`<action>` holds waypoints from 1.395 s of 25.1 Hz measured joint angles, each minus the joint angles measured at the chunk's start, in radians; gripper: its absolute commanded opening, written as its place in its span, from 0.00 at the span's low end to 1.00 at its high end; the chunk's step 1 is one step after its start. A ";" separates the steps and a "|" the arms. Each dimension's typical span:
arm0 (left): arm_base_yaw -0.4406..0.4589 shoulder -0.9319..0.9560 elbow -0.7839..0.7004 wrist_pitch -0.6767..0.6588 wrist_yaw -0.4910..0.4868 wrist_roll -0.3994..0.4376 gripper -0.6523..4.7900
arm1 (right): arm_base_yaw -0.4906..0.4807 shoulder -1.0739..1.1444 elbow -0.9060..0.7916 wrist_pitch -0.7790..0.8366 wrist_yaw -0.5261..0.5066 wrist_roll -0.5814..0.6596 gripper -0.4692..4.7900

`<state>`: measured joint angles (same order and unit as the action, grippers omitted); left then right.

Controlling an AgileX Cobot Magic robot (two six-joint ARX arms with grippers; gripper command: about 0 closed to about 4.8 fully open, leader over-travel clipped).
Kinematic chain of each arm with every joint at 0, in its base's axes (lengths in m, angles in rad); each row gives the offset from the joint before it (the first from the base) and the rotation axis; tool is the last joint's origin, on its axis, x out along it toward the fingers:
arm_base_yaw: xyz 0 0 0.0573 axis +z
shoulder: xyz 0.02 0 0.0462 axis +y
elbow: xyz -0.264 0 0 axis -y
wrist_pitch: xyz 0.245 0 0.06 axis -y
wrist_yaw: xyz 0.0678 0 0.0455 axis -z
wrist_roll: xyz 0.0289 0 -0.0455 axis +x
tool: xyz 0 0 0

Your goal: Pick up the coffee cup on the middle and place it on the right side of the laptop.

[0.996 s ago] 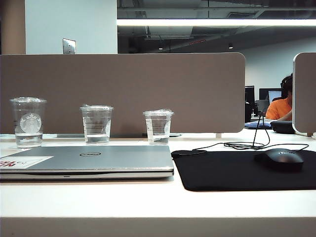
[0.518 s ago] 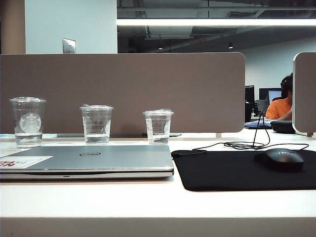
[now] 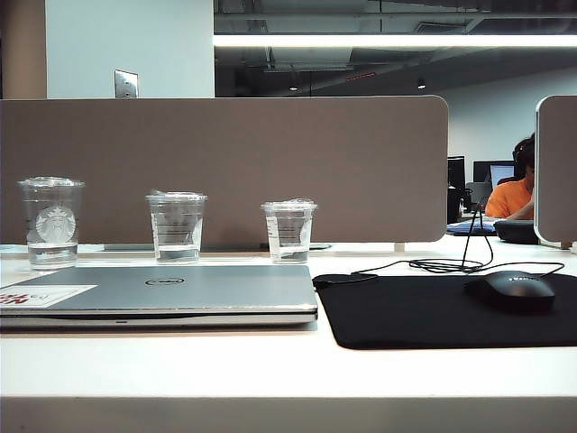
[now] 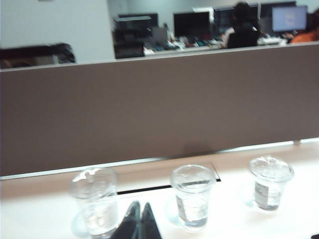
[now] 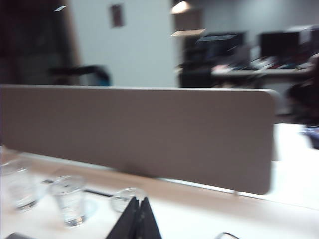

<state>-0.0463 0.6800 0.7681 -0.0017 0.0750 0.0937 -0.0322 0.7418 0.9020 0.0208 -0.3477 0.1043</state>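
Coffee cup (image 3: 177,226) upright on counter (image 3: 270,361) behind laptop (image 3: 162,295); left claw (image 4: 139,222) and right claw (image 5: 137,219) pressed together, above counter.

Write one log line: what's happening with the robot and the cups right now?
left gripper: shut, above desk | right gripper: shut, above desk | coffee cup: untouched, behind laptop

Closed left gripper (image 4: 140,221) before coffee cup (image 4: 192,195)
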 measured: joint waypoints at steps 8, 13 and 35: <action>-0.010 0.291 0.057 0.012 0.100 0.000 0.81 | 0.075 0.349 0.329 -0.200 -0.117 -0.001 0.08; -0.058 0.415 0.057 0.129 0.105 0.000 0.97 | 0.090 0.480 0.435 -0.230 -0.186 0.000 0.08; -0.100 1.308 0.397 0.521 0.072 -0.042 1.00 | 0.092 0.873 0.579 -0.195 -0.168 -0.002 0.08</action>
<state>-0.1467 1.9884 1.1652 0.5194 0.1467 0.0517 0.0593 1.6150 1.4807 -0.1738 -0.5156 0.1028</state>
